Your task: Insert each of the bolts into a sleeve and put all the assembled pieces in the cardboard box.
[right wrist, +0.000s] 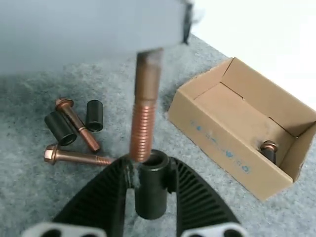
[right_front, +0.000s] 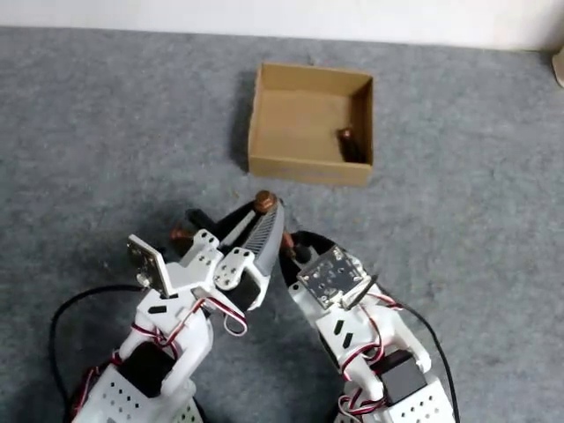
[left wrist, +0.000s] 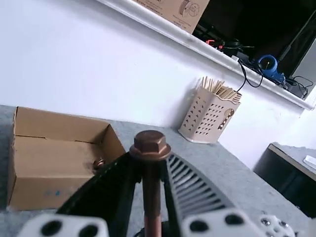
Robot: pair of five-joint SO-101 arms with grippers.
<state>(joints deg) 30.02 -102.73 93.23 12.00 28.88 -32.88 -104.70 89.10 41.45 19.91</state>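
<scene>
The left claw (left wrist: 148,170) is clenched on a copper bolt (left wrist: 151,148), whose head stands just past the fingertips. The bolt's threaded tip meets the rim of a black sleeve (right wrist: 151,192) grasped by the right claw (right wrist: 150,170), near the middle of the grey surface (right_front: 88,132). Whether the tip has entered the sleeve cannot be told. Two loose bolts (right wrist: 74,123) and two spare sleeves (right wrist: 95,115) lie close by. The cardboard box (right_front: 308,169), toward the far edge, holds one assembled piece (right_front: 349,144) against a side wall.

Grey carpeted tabletop (right_front: 106,132); at its two o'clock edge — against the white wall (left wrist: 74,59) — stands a beige perforated holder (left wrist: 211,116) of wooden sticks (left wrist: 219,89).
</scene>
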